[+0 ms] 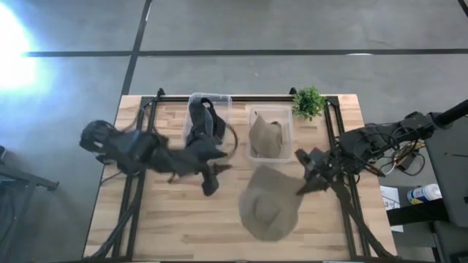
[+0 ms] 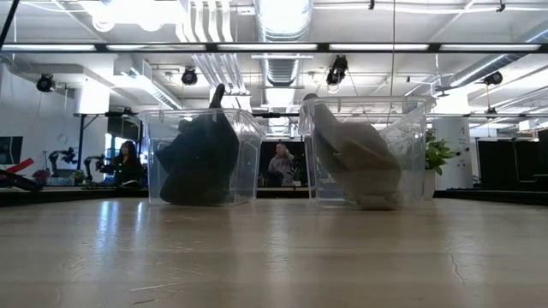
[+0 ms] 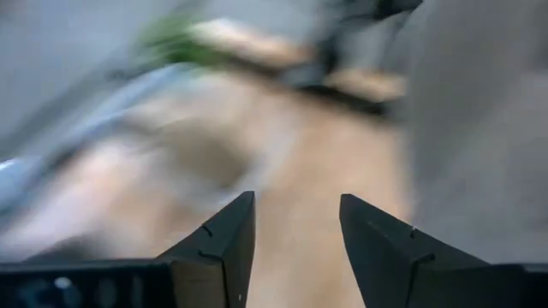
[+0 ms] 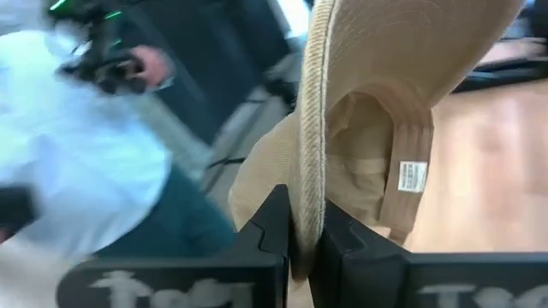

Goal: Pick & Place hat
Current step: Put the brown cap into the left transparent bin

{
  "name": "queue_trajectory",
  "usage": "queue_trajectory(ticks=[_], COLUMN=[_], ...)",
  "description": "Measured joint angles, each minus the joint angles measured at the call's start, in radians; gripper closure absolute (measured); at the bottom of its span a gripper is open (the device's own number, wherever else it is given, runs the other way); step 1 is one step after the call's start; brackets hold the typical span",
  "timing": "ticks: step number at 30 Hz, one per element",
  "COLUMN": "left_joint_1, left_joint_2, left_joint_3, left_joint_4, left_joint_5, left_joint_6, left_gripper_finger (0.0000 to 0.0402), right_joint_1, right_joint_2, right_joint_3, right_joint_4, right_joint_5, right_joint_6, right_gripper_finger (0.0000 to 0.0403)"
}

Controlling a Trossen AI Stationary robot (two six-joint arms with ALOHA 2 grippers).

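Hat (image 4: 360, 111) (tan) pinched in right claw (image 4: 304, 231).

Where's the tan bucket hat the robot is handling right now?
In the high view the tan bucket hat hangs over the table's right front, below the right bin, its brim pinched in the right tool.

Around your wooden table (image 1: 175, 219) you see grey concrete floor (image 1: 292, 25) crossed by dark lines. Overhead run ducts (image 2: 282, 26) and pipes; two people (image 2: 127, 162) sit far behind.
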Motion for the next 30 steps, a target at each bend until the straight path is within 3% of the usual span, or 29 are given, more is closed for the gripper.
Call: queue_trajectory(ticks=[3, 12, 15, 21, 30], left_joint_1=[0.060, 0.182, 0.188, 0.186, 0.144], left_joint_2=[-0.035, -0.050, -0.024, 0.048, 0.104], left_joint_3=[0.000, 0.000, -0.001, -0.002, -0.002], left_joint_4=[0.223, 0.281, 0.300, 0.336, 0.394], left_joint_5=[0.269, 0.653, 0.707, 0.914, 1.050], left_joint_6=[0.147, 0.190, 0.189, 0.173, 0.182], left_gripper_finger=[0.0251, 0.0260, 0.0260, 0.0260, 0.0260], right_joint_1=[-0.001, 0.000, 0.000, 0.009, 0.061], right_joint_2=[0.043, 0.199, 0.250, 0.325, 0.331], right_joint_3=[0.000, -0.001, 0.001, 0.017, 0.030], right_joint_4=[0.085, 0.367, 0.402, 0.427, 0.426], right_joint_5=[-0.117, -0.320, -0.344, -0.350, -0.332], right_joint_6=[-0.007, 0.001, 0.016, 0.028, 0.048], right_gripper_finger=[0.0390, 0.0390, 0.0390, 0.0390, 0.0390])
